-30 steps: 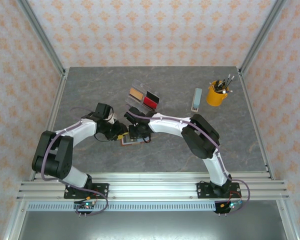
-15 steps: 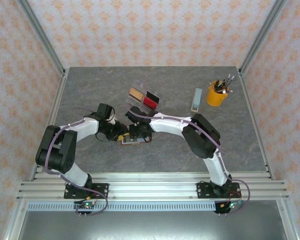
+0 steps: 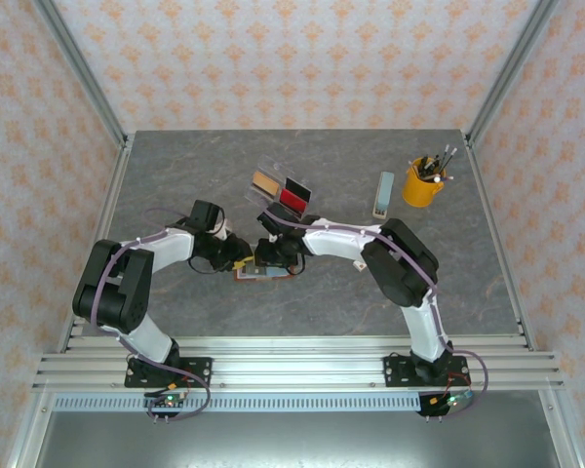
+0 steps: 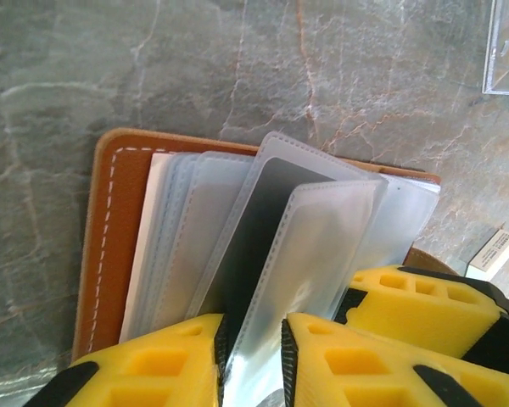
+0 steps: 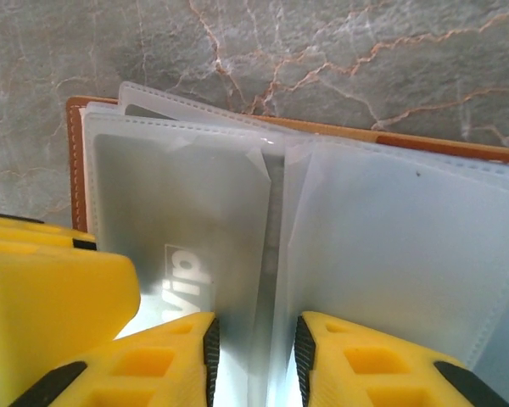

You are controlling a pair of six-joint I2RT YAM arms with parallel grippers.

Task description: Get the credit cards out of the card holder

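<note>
Partly done, judging by the layout: a tan card [image 3: 265,182], red card [image 3: 292,200] and black card [image 3: 296,185] lie in the clear tray [image 4: 507,59], apart from the card holder [image 3: 263,274], which lies open on the surface [image 3: 175,166] between the arms. At least two credit cards look left inside: a dark card [image 4: 267,212] and a vip-printed card [image 5: 182,280], both sleeved. The left gripper [image 4: 253,326] is partly open around a clear sleeve, and the right gripper [image 5: 254,326] is likewise on another sleeve edge.

left arm [image 3: 166,255] + right arm [image 3: 343,241]: white link shells, black joint housings | purple cable [image 3: 151,214] routed along each | black base plates [image 3: 171,371] bolted to rail, bench near edge | left gripper [image 4: 253,339], right gripper [image 5: 254,339]: yellow pads, moulded rectangular pockets, black backing
</note>
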